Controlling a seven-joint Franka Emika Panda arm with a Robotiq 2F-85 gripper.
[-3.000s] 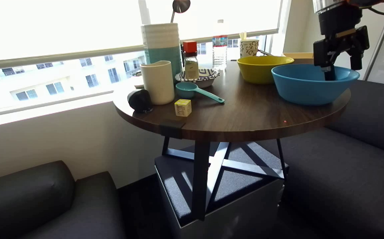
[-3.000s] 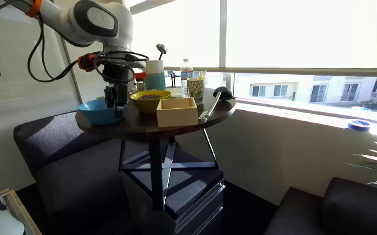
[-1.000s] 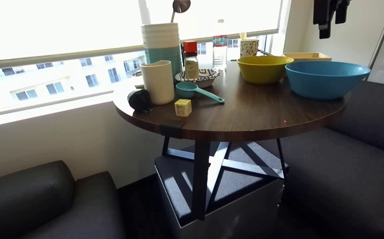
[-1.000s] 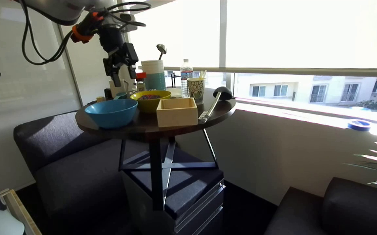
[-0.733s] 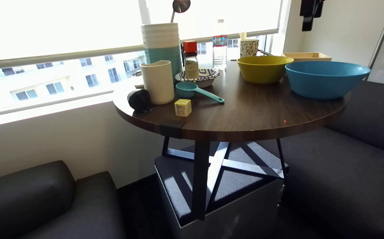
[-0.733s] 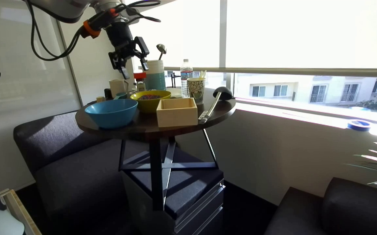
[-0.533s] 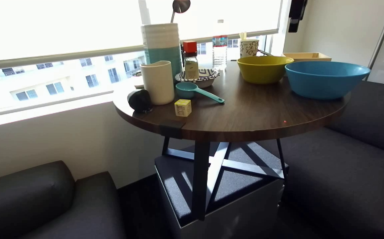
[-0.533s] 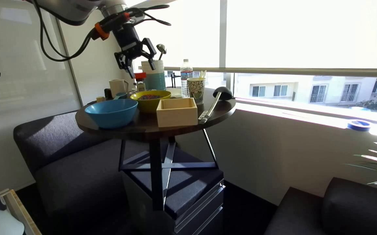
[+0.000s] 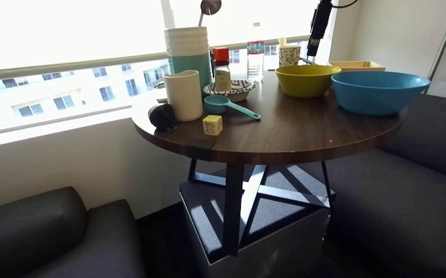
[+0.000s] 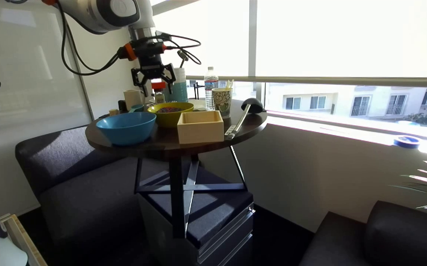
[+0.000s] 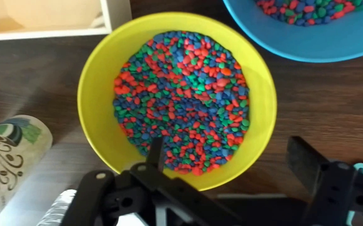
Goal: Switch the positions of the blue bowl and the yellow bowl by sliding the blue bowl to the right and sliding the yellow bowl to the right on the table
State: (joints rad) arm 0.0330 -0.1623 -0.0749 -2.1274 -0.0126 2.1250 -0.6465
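Observation:
The blue bowl (image 9: 379, 94) stands upright on the round dark table (image 9: 284, 133). It also shows in an exterior view (image 10: 125, 129) and, cut off at the top right, in the wrist view (image 11: 297, 47). The yellow bowl (image 9: 304, 83) is beside it, full of red, blue and green pebbles in the wrist view (image 11: 96, 100). A narrow strip of table parts the bowls there. My gripper (image 10: 158, 91) is open and empty above the yellow bowl. In the wrist view my gripper (image 11: 227, 149) has one finger over the bowl's inside and one over the table outside the rim.
A light wooden box (image 10: 200, 129) stands close to the yellow bowl. A patterned paper cup (image 10: 221, 101), a water bottle (image 10: 211, 88), a ladle (image 10: 252, 107) and a red-capped jar (image 9: 222, 71) are around it. A teal scoop (image 9: 217, 104) and cream mug (image 9: 184, 96) stand farther off.
Three seconds ago my gripper was down at the blue bowl with a finger inside it. The blue bowl shifted right in both exterior views; my gripper then rose and moved over to the yellow bowl.

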